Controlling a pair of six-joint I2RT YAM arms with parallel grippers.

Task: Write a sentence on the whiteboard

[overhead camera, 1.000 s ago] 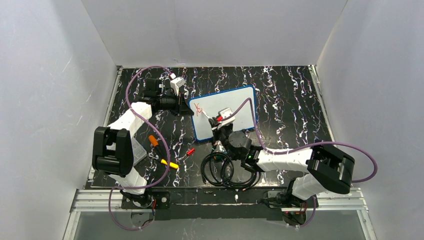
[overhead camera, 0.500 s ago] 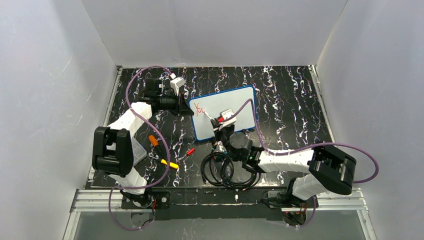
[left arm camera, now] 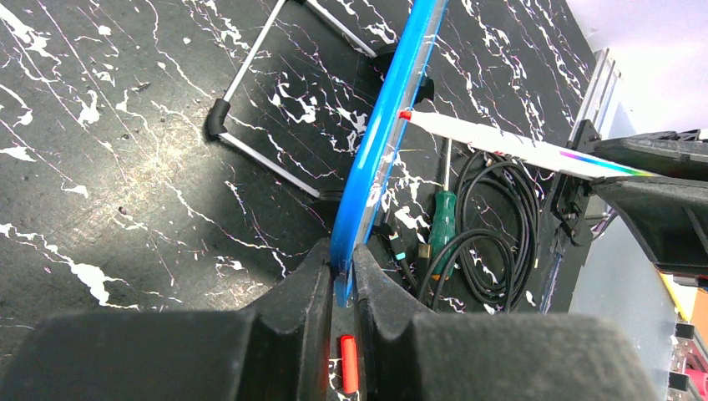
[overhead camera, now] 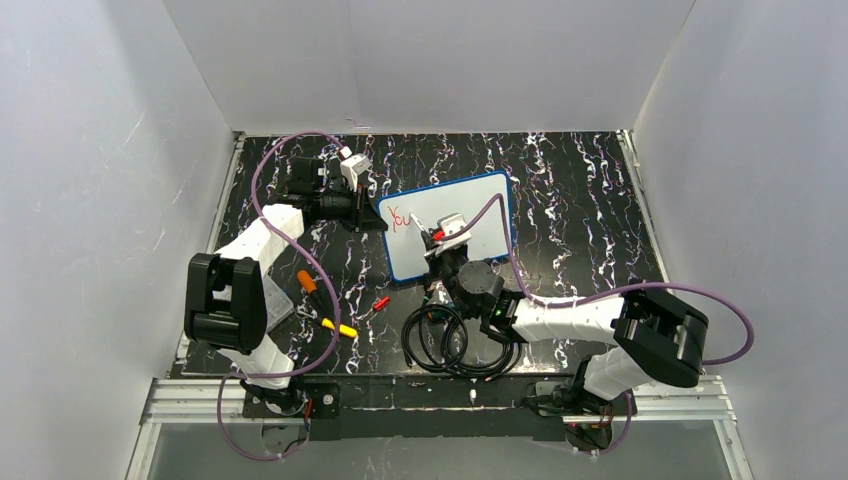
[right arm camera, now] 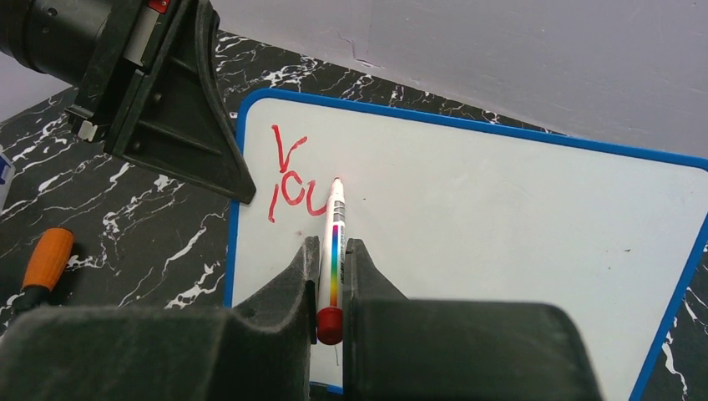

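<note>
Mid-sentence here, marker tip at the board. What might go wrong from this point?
1. The left gripper pinches only the thin blue frame of the whiteboard; marker pressure might push the board out of that grip.
2. The right gripper holds the marker by its rear half, so the long front end could pivot and smear or distort the red letters.

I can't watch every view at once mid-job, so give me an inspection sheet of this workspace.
Surface: black, white-veined marble-pattern tabletop.
Job's things: blue-framed white rectangular whiteboard propped on a wire stand; red handwritten letters reading "You" near its left end.
Clutter: orange-handled tool, yellow-tipped item, small red piece, green-handled screwdriver.
Grippers: left gripper shut on the whiteboard's edge; right gripper shut on a white rainbow-striped marker, tip at the board.
Cables: coiled black cable on the tabletop; purple cables looping off both arms.
Surroundings: plain white walls on three sides.
</note>
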